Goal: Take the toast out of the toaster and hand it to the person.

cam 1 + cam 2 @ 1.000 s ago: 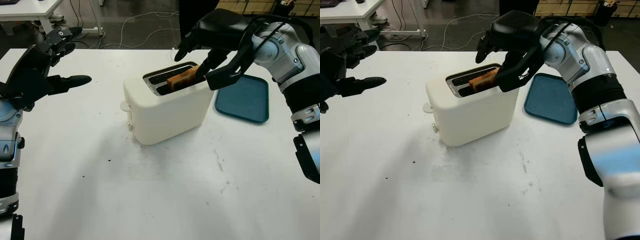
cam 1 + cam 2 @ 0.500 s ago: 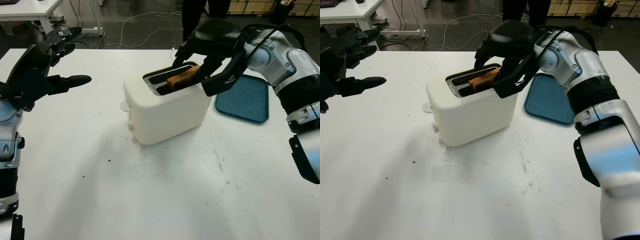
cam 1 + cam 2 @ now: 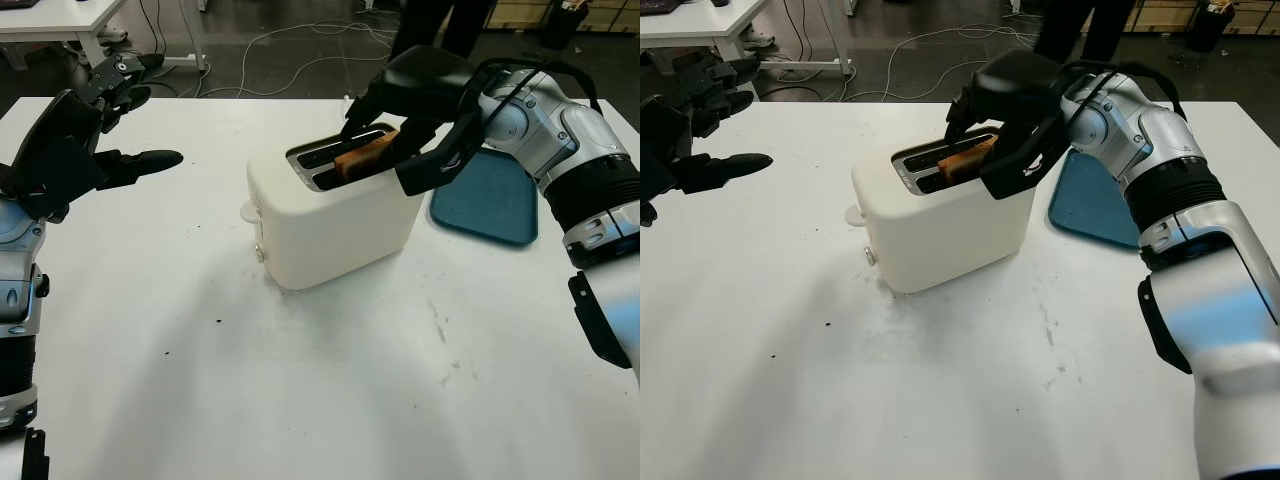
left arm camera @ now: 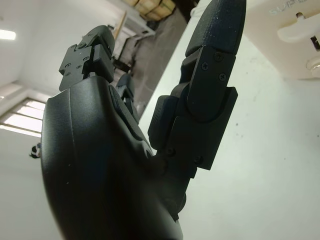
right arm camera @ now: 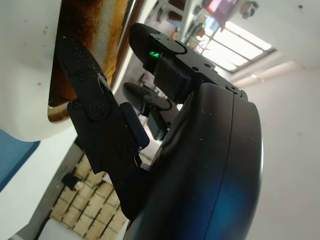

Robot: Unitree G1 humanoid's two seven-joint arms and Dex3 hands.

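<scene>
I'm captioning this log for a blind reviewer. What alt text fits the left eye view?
The right hand reaches over a white toaster on a white table, its fingers around the toast sticking up from a slot. A blue tray lies beyond it; the left hand is open, raised at far left.

The right hand [image 3: 400,125] reaches in from the right, its fingers [image 5: 92,107] curled but not closed on anything. The left hand [image 3: 75,145] is open, raised at far left.
</scene>
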